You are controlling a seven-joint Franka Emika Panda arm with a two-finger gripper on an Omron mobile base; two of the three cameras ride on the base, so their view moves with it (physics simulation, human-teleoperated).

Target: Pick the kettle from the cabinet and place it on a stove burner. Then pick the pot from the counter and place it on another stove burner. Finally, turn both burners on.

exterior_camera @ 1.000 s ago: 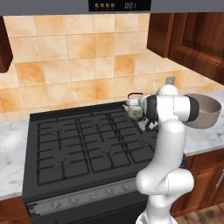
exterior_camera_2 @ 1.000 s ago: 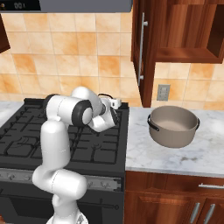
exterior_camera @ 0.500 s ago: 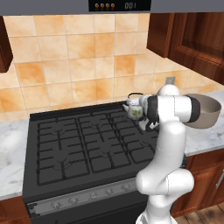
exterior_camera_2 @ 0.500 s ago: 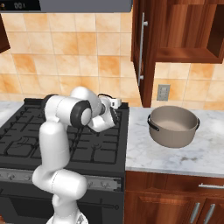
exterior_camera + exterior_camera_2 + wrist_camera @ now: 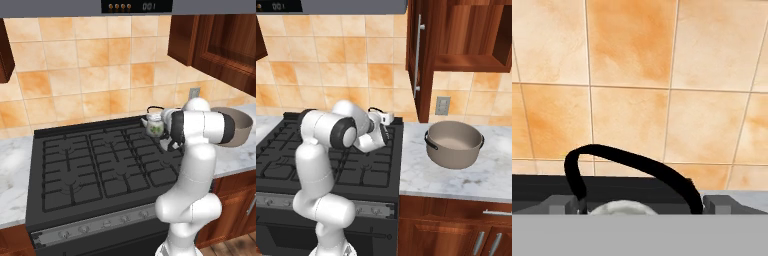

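Hand view: kettle (image 5: 623, 206) set on the stove, jaws spread wide around its handle.

The kettle (image 5: 155, 124) stood on the back right burner (image 5: 150, 136) of the black range, close to the tiled wall. The gripper (image 5: 634, 204) was right behind it, on the robot's side. Its two fingertips (image 5: 561, 204) stood wide apart, one at each end of the black arched handle (image 5: 632, 162), without pressing it, so I judged the kettle released. The handle's long axis ran across the view, from one fingertip to the other. The pot (image 5: 454, 144) waited on the marble counter (image 5: 441, 175), to the right of the range and well apart from the gripper. The next move probably was to pull back and swing right toward the pot.
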